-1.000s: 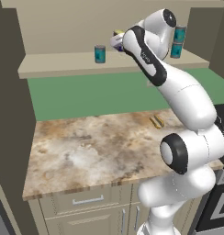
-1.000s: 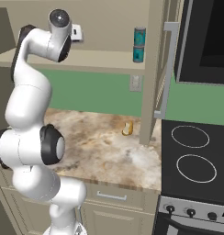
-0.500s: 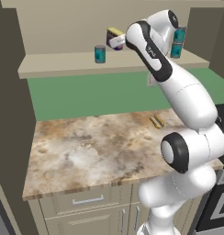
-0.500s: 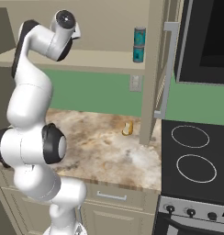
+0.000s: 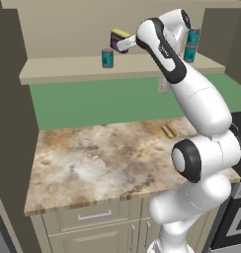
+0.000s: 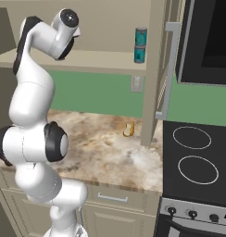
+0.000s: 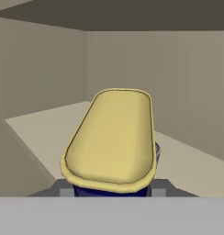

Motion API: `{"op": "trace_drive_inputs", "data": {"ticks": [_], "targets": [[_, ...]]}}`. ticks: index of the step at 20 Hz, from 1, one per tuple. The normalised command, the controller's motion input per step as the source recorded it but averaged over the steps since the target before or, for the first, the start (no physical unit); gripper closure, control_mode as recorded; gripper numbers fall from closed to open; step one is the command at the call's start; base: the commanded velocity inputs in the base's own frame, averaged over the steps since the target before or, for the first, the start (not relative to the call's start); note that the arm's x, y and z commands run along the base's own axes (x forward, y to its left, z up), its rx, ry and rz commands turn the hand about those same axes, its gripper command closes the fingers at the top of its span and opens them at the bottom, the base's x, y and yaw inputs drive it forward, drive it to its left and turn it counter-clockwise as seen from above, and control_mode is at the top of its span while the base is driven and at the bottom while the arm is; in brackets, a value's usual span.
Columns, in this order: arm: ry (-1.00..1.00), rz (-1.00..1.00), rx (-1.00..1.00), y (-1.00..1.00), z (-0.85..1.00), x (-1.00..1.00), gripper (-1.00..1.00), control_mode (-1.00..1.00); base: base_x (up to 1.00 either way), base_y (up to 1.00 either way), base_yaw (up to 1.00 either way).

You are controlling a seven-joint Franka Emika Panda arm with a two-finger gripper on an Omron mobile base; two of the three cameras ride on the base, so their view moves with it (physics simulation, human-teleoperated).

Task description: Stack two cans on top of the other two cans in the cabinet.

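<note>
Item: navy can [image 5: 119, 39] (yellow top), which my end effector [image 5: 123, 43] clamps above the cabinet [image 5: 68, 69] ledge.

glossy white arm [image 5: 199, 99], dark joints

The navy can [image 5: 119, 40] in the claw [image 5: 118, 44] is dark blue with a yellow top and a red label; in the hand view its top [image 7: 111, 140] is pale yellow over a blue body. Just below and left of the claw stands a teal can [image 5: 107, 58] with a grey top. Well to the claw's right are two stacked teal cans [image 5: 192, 44], also grey-topped. The cabinet [image 5: 68, 69] is plain beige. Far beneath the claw, the counter [image 5: 93, 163] is mottled brown and cream marble, backed by a green wall [image 5: 93, 104].
</note>
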Motion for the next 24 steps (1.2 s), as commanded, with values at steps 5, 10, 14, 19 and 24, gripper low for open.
{"op": "trace_drive_inputs", "data": {"ticks": [5, 10, 14, 19, 24], "targets": [[0.0, 0.02, -0.01, 0.06, 0.08, 0.01, 1.0, -1.0, 0.0, 0.0, 0.0], [0.0, 0.0, -0.02, 0.03, 0.03, 0.0, 1.0, -1.0, 0.0, 0.0, 0.0], [0.0, 0.0, -0.01, 0.05, -0.01, 0.01, 1.0, -1.0, 0.0, 0.0, 0.0], [0.0, 0.0, 0.0, 0.08, -0.05, 0.05, 1.0, -1.0, 0.0, 0.0, 0.0], [0.0, 0.02, 0.0, 0.08, 0.0, 0.11, 1.0, -1.0, 0.0, 0.0, 0.0]]}}
